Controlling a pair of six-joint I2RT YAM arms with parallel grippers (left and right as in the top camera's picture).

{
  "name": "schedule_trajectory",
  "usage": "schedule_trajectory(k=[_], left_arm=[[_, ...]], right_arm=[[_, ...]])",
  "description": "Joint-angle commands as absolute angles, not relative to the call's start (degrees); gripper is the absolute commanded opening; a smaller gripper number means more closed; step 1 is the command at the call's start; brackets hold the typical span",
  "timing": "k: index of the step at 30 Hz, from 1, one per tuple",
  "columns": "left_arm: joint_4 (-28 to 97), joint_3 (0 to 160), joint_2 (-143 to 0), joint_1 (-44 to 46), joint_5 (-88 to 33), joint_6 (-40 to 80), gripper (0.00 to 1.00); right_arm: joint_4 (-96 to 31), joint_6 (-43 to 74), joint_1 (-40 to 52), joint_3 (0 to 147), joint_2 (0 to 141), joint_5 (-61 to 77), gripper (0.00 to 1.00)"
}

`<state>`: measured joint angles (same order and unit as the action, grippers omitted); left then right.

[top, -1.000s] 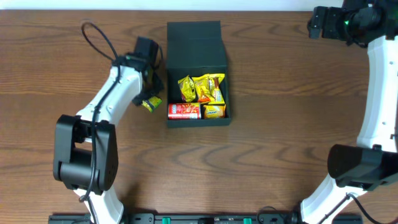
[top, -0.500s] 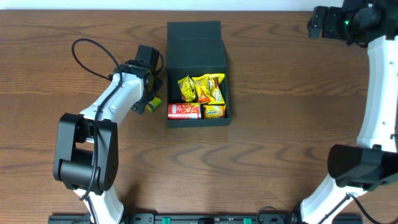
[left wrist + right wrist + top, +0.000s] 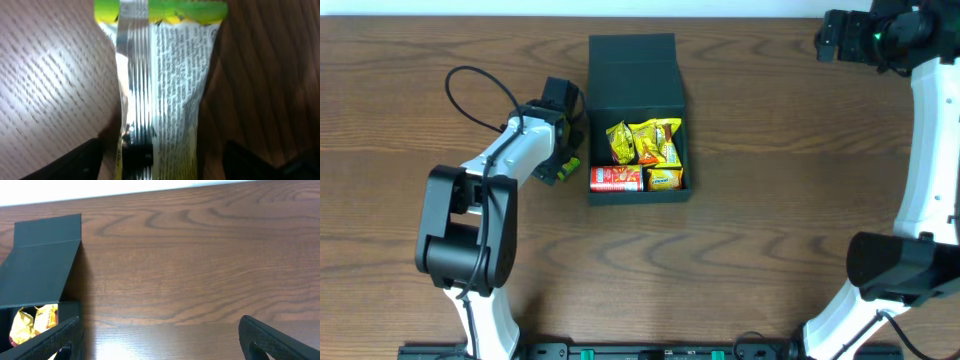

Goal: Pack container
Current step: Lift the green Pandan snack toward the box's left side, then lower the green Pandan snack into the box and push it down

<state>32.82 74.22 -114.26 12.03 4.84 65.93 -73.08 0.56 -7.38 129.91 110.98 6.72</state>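
The container (image 3: 638, 194), a dark teal-black box with its flap lid open at the back, stands at the table's middle; it also shows in the right wrist view (image 3: 45, 270). Inside lie several yellow snack packets (image 3: 645, 145) and a small red chip can (image 3: 615, 178). My left gripper (image 3: 561, 166) is open just left of the box, low over a yellow-green packet (image 3: 571, 163). In the left wrist view the packet's silver printed back (image 3: 165, 85) lies on the table between my spread fingers (image 3: 160, 167), which do not grip it. My right gripper (image 3: 826, 40) (image 3: 165, 345) is open and empty, raised at the far right.
The left arm's black cable (image 3: 480, 85) loops over the table to the left of the box. Bare wooden tabletop (image 3: 770, 200) lies between the box and the right arm's base (image 3: 900, 265).
My left arm has swung in and my left gripper has settled lower over the yellow-green packet, hiding most of it. The right arm and the box contents have not moved.
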Motion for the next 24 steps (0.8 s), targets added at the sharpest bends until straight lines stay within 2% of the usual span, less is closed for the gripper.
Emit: schedule_trajectory(k=[1, 4, 16, 24], left_arm=[[32.8, 74.0, -115.4, 10.5, 4.8, 63.3, 0.75], [32.8, 74.0, -115.4, 9.4, 4.8, 62.7, 0.68], [32.5, 74.0, -115.4, 8.6, 1.5, 58.7, 0.58], [32.8, 74.0, -115.9, 8.6, -0.7, 58.6, 0.35]], right_arm=[[-73.1, -0.3, -7.8, 130.0, 110.9, 7.1, 0.99], [-73.1, -0.3, -7.8, 130.0, 110.9, 7.1, 0.99], [-73.1, -0.3, -7.8, 130.0, 110.9, 7.1, 0.99], [-73.1, -0.3, -7.8, 130.0, 110.9, 7.1, 0.99]])
